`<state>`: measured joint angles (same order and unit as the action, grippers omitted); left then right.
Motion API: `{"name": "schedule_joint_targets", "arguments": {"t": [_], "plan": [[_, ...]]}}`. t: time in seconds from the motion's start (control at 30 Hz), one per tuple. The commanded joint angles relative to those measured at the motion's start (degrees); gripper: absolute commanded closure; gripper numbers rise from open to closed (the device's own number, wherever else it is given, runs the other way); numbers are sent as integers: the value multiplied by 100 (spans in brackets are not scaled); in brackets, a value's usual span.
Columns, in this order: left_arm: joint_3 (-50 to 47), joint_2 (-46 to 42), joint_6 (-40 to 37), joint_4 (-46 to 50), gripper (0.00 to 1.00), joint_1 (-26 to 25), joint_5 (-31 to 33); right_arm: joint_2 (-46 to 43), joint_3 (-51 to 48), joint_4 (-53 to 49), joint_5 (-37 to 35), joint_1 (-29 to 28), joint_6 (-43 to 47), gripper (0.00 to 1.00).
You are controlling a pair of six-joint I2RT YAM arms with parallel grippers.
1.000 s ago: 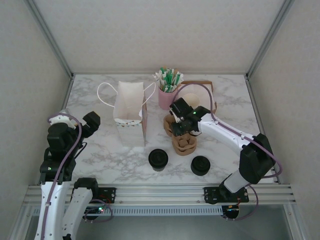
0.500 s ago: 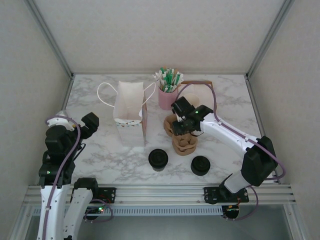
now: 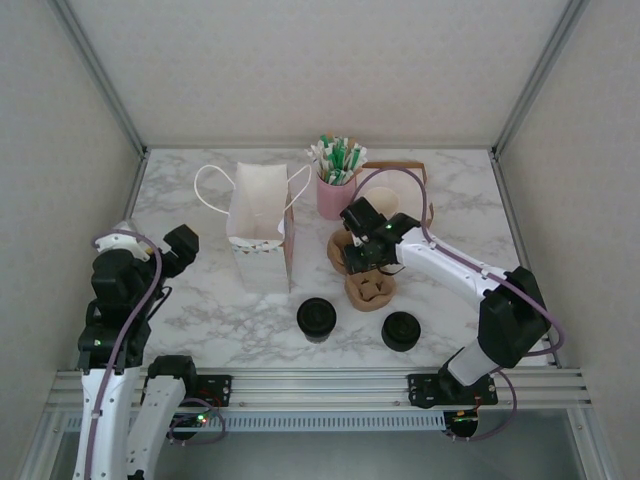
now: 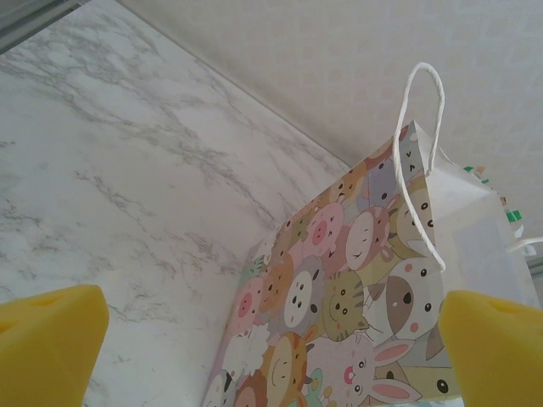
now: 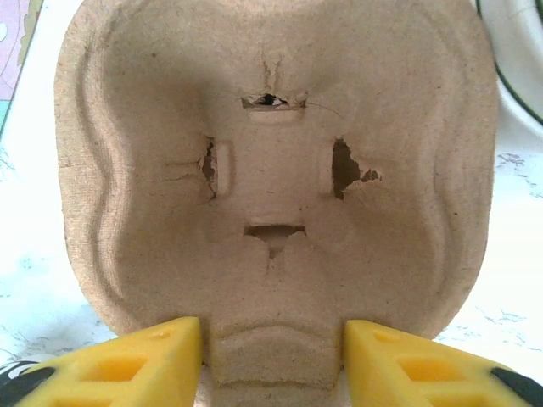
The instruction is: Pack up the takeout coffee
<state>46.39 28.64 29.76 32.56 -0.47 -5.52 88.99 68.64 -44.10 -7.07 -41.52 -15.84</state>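
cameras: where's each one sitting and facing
top external: above, behind the arms, looking down on the marble table; both arms show.
left wrist: on that arm, facing the paper bag; open yellow jaws in the bottom corners.
right wrist: on that arm, close over the pulp cup carrier; jaws flank its near tab.
shared: bag in top and left wrist; carrier in top and right wrist.

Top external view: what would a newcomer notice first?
The white paper bag with looped handles stands left of centre, animal print down its side. To its right, the right claw straddles the edge of a brown pulp cup carrier; two round black lids sit near the front.
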Motion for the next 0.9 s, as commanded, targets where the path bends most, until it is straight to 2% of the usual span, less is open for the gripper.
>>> {"name": "schedule_joint_targets", "arguments": {"t": [0.0, 0.87], "plan": [[142, 1, -102, 64, 0, 67, 2, 66, -115, -29, -45, 38, 106, 50], [134, 87, -84, 64, 0, 74, 10, -389, -251, -3, 92, 56, 179, 49]]}}
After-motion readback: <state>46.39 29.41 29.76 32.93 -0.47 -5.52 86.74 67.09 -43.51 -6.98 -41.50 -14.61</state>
